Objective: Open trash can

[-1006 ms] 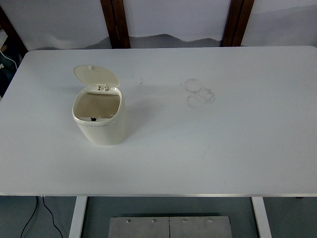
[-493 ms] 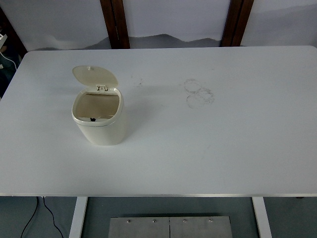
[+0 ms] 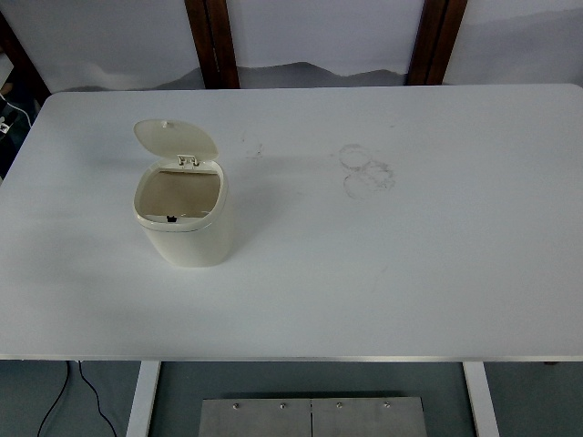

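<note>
A small cream trash can (image 3: 187, 232) stands upright on the left part of the white table (image 3: 383, 264). Its lid (image 3: 173, 138) is flipped up and back on its hinge, and the inside of the can (image 3: 178, 193) shows, with nothing visible in it. Neither of my hands nor arms is in the picture.
Faint ring-shaped smudges (image 3: 366, 171) mark the table's middle back. Two dark wooden posts (image 3: 211, 41) stand behind the table. A metal plate (image 3: 311, 417) and a cable (image 3: 55, 401) lie below the table's front edge.
</note>
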Tool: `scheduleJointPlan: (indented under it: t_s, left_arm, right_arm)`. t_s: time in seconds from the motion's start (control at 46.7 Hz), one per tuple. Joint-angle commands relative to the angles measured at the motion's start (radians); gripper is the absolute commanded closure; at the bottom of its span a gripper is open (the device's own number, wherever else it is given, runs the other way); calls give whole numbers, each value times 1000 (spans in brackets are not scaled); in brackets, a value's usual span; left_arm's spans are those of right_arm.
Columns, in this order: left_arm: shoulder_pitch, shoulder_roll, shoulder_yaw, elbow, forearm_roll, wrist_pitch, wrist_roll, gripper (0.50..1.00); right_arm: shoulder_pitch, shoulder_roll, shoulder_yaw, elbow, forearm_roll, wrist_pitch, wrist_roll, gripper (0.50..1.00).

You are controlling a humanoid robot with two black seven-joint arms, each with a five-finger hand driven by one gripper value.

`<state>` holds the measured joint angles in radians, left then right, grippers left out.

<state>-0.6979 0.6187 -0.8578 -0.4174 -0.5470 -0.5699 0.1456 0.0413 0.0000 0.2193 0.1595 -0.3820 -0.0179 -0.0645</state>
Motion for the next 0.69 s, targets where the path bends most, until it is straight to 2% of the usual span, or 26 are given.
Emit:
scheduleJointPlan:
  t_s: [0.0, 0.664]
  left_arm:
    - [15, -2, 0, 3, 1, -1, 0, 500]
    - [37, -2, 2, 3, 2, -1, 0, 500]
  right_arm:
    - [0, 0, 0, 0, 0, 0, 0, 505]
    - [0, 0, 0, 0, 0, 0, 3, 505]
